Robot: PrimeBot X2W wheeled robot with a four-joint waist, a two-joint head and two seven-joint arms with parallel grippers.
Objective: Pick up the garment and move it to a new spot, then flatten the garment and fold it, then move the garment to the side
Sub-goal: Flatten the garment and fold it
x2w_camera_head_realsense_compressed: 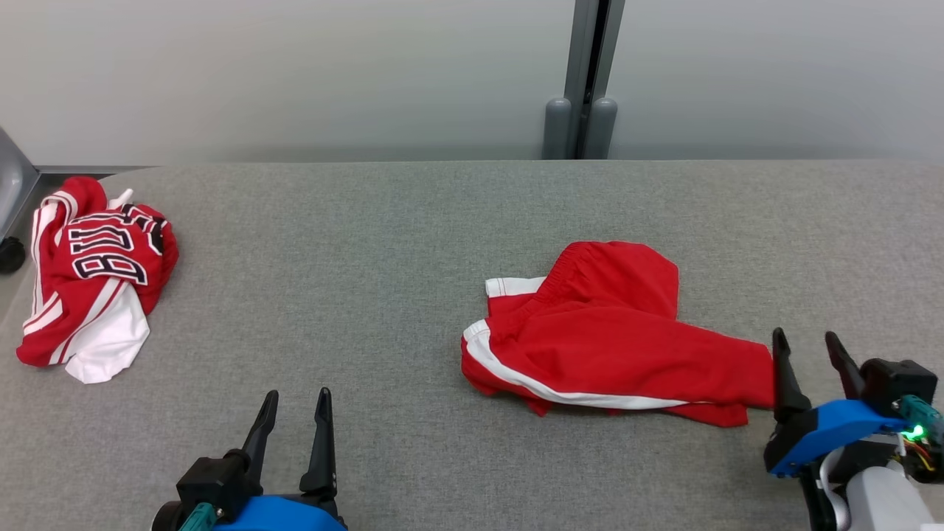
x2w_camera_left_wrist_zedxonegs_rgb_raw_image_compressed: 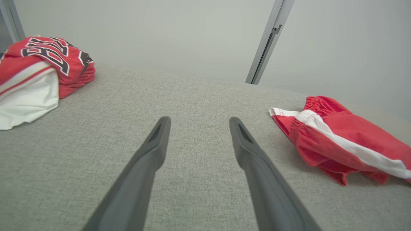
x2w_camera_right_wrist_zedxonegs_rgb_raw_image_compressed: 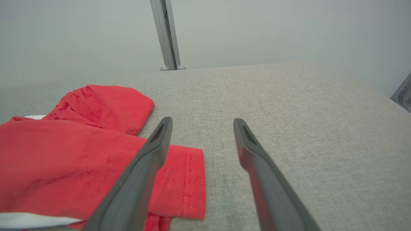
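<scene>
- One pair of red shorts (x2w_camera_head_realsense_compressed: 605, 332) lies crumpled on the grey table (x2w_camera_head_realsense_compressed: 369, 243), right of centre. The elastic waistband is bunched toward the far side. One leg stretches out flat toward the robot's right.
- A white stripe runs along the shorts' near edge, and a white band shows at their left end. From the left wrist the shorts (x2w_camera_left_wrist_zedxonegs_rgb_raw_image_compressed: 340, 141) sit at the right of the view. From the right wrist the shorts (x2w_camera_right_wrist_zedxonegs_rgb_raw_image_compressed: 64, 154) cover the left of the view, stitched hem toward the middle.
- Two grippers are in view, each with two dark fingers.
- The right gripper (x2w_camera_head_realsense_compressed: 805, 334) sits just beside the hem of the outstretched leg, its jaws spread wide and grasping nothing. In its own wrist view, the right gripper (x2w_camera_right_wrist_zedxonegs_rgb_raw_image_compressed: 202, 119) has one finger crossing in front of the hem. Mostly bare table shows between the two fingers. Whether that finger touches the cloth cannot be told.
- The left gripper (x2w_camera_head_realsense_compressed: 297, 393) is at the near edge, well apart from the shorts, released and empty. Bare table lies between the fingers of the left gripper (x2w_camera_left_wrist_zedxonegs_rgb_raw_image_compressed: 199, 119).
- One red jersey (x2w_camera_head_realsense_compressed: 88, 273) with black-and-white lettering and white panels lies heaped at the table's far left, well apart from the shorts. The left wrist view shows the jersey (x2w_camera_left_wrist_zedxonegs_rgb_raw_image_compressed: 38, 64) at upper left.
- One grey post (x2w_camera_head_realsense_compressed: 586, 74) stands behind the table against the pale wall (x2w_camera_head_realsense_compressed: 295, 74), with two rounded caps at its foot.
</scene>
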